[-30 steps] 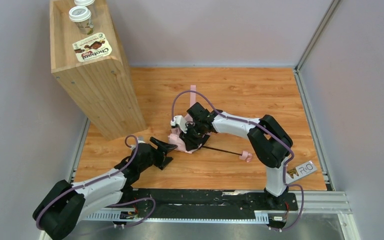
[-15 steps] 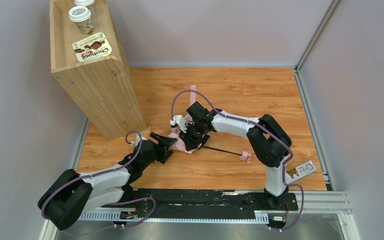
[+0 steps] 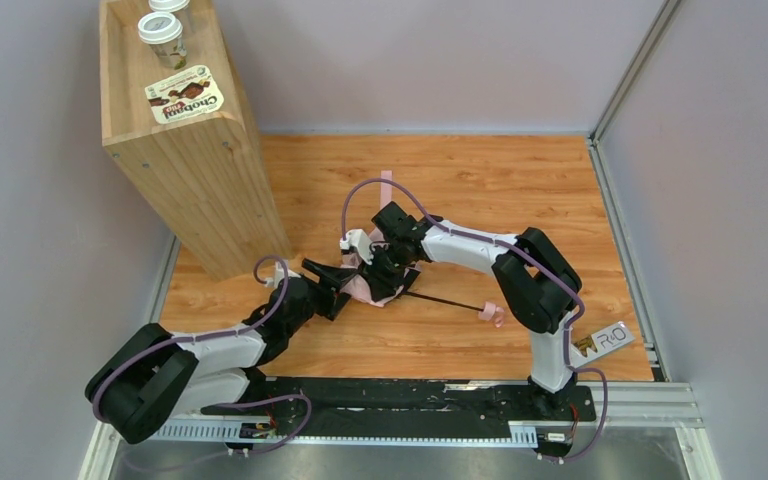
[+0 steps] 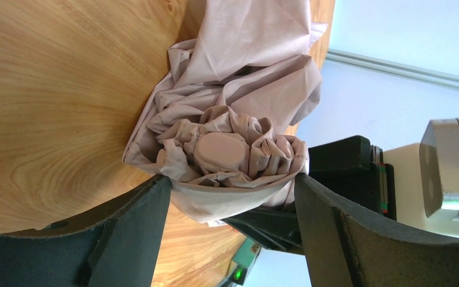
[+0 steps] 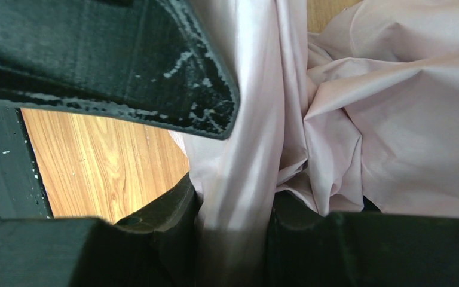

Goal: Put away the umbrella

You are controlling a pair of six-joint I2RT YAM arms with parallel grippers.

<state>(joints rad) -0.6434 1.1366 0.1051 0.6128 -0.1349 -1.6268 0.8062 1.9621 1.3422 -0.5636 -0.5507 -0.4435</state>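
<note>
The umbrella [image 3: 364,287] lies on the wooden table as a crumpled pale pink bundle. A thin black shaft [image 3: 442,300] runs right from it to a small pink end piece [image 3: 491,313]. My right gripper [image 3: 384,268] comes down on the bundle from behind. In the right wrist view it [image 5: 236,224] is shut on a fold of the pink fabric [image 5: 358,119]. My left gripper [image 3: 338,279] is open at the bundle's left end. In the left wrist view its fingers [image 4: 132,230] stand wide on either side of the umbrella's gathered tip [image 4: 221,152].
A tall wooden box [image 3: 190,170] stands at the back left, with lidded cups [image 3: 163,33] and a yoghurt pack [image 3: 186,99] on top. A thin pink strap [image 3: 387,186] lies behind the right arm. A tag [image 3: 606,339] sits at the right edge, and grey walls enclose the table.
My left arm has reached slightly forward, keeping its open jaws at the bundle's left end. The right gripper and the umbrella have stayed put.
</note>
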